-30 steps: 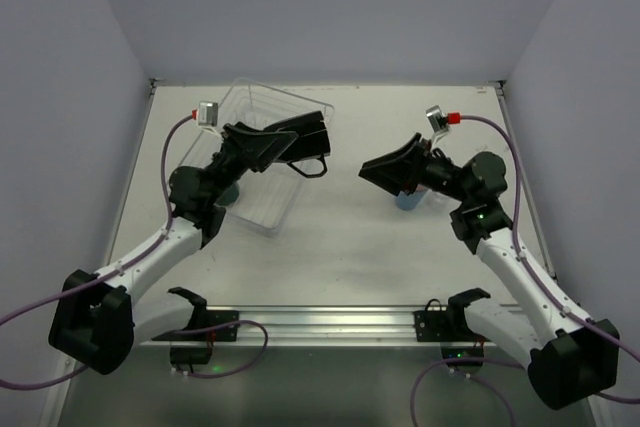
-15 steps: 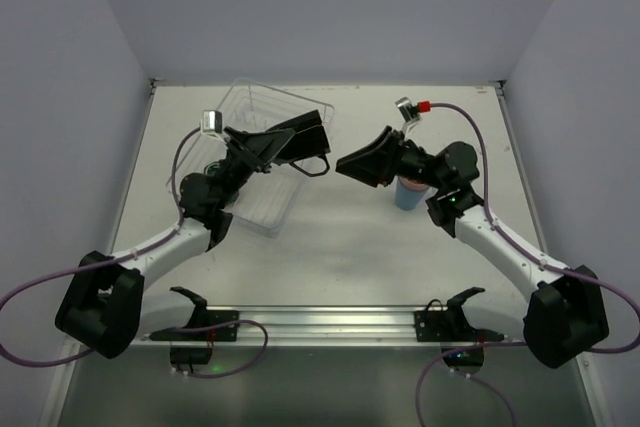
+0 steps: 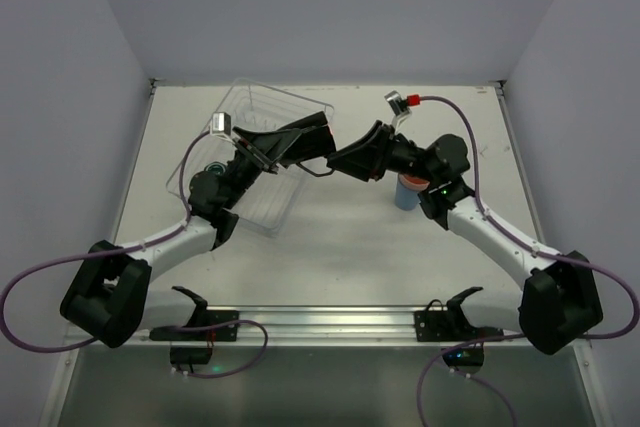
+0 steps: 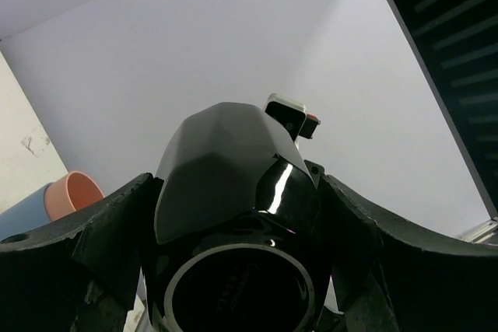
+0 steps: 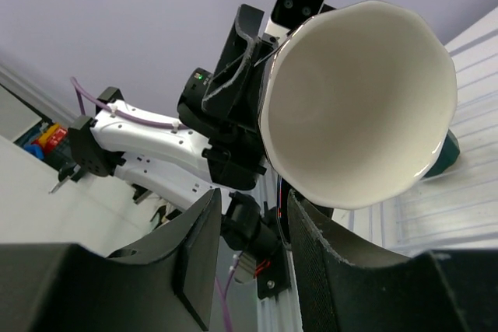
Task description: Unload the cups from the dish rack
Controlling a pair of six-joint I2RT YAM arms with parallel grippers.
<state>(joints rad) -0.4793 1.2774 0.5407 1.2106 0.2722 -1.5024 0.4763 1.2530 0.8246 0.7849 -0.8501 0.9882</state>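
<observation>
My left gripper (image 3: 303, 139) is shut on the black mug (image 3: 312, 134) and holds it in the air over the right side of the dish rack (image 3: 243, 105), handle (image 3: 315, 170) hanging down. In the left wrist view the mug (image 4: 233, 192) fills the space between my fingers (image 4: 109, 223), base towards the camera. My right gripper (image 3: 342, 162) is open, right at the mug. In the right wrist view the mug's white inside (image 5: 358, 106) faces me just above my open fingers (image 5: 323, 262). A salmon-pink tumbler (image 3: 409, 181) sits nested in a light-blue tumbler (image 3: 405, 197) on the table. A dark teal mug (image 3: 212, 168) stands in the rack.
The rack sits at the back left of the white table (image 3: 340, 247). The nested tumblers stand under my right forearm. The table's back wall and side walls close the space. A metal rail (image 3: 320, 319) runs along the near edge.
My right gripper has swung left, away from the nested tumblers, up to the black mug. My left gripper has carried the mug slightly to the right.
</observation>
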